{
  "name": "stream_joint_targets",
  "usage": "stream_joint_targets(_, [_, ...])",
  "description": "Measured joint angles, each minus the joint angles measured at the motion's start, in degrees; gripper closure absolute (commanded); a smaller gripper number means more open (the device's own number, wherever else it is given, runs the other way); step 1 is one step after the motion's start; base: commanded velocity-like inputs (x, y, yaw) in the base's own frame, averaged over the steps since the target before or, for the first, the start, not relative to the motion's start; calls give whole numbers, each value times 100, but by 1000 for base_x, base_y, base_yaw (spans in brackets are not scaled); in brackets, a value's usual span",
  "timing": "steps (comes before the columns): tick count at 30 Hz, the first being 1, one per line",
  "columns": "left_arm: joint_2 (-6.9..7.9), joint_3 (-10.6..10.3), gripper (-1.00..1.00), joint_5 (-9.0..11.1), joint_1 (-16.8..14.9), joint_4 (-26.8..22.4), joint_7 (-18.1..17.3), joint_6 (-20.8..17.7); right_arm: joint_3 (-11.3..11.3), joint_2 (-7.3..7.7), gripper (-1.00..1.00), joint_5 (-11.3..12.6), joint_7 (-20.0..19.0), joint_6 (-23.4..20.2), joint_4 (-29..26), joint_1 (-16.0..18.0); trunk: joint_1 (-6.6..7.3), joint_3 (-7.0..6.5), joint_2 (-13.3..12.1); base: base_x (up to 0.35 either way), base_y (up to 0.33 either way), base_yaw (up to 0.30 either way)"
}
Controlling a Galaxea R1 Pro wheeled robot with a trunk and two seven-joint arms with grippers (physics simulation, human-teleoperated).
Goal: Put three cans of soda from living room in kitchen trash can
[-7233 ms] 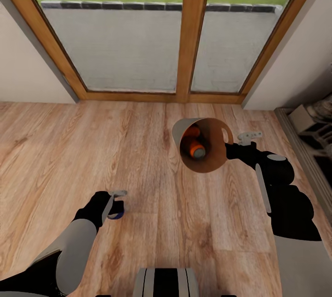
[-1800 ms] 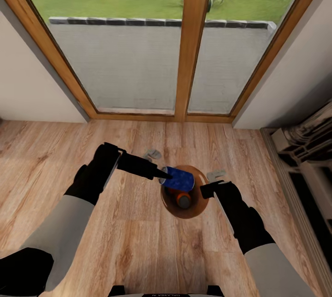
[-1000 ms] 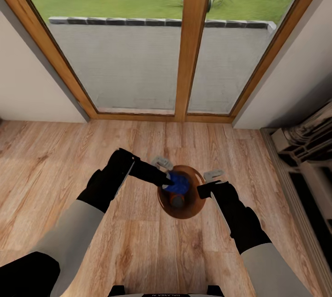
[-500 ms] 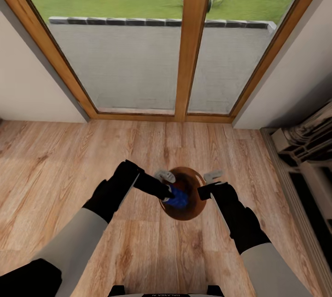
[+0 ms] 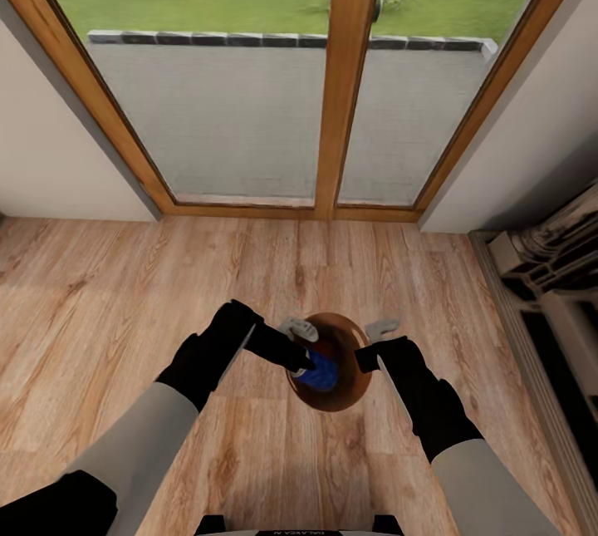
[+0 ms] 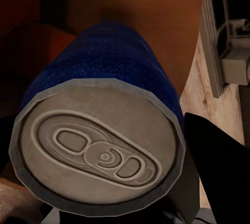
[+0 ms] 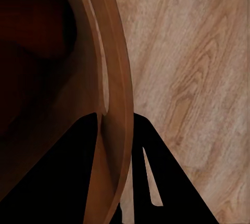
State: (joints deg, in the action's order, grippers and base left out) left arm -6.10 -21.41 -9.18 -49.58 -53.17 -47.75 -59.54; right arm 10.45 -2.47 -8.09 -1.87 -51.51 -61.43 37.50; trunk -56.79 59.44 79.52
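Note:
The tash can [image 5: 347,390], coppery-brown inside, hangs just above the wood floor, and my right gripper [image 5: 372,341] is shut on its rim. The right wrist view shows that rim [image 7: 113,78] pinched between the dark fingers [image 7: 148,177]. A dark blue can of soda [image 5: 320,371] sits down inside the opening, with my left gripper [image 5: 302,348] shut on it. In the left wrist view the can's blue side [image 6: 112,60] and silvery top face the camera. A dim orange can [image 6: 36,47] lies deeper in the tash can beside it.
Wood-framed glass doors [image 5: 345,79] stand straight ahead, with white wall on both sides. A stone-coloured ledge and dark recess [image 5: 548,270] run along the right. Wood floor [image 5: 100,303] stretches to the left and behind the arms.
My left gripper has moved right and down with the blue can, from over the rim to inside the tash can. The orange can seen earlier is now covered in the head view.

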Motion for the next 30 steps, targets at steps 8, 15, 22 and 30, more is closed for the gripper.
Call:
stream_joint_targets(8, [-17, -1, -100, 14, 8, 16, 55, 22, 0, 4, 100, -18, 2, 5, 3, 0, 0, 0, 0, 0, 0, 0])
stream_joint_targets(15, [-14, -3, -100, 13, 8, 17, 43, 70, -3, 3, 100, -48, 6, 8, -20, 0, 0, 0, 0, 0, 0, 0])
stream_joint_targets(22, [-8, -3, -100, 3, 8, 17, 12, 94, -7, 7, 100, -34, 5, 9, -18, 0, 0, 0, 0, 0, 0, 0])
stream_joint_targets(30, [5, -1, -100, 26, 9, 15, -3, 98, -9, 8, 100, -17, 2, 9, -10, 0, 0, 0, 0, 0, 0, 0])
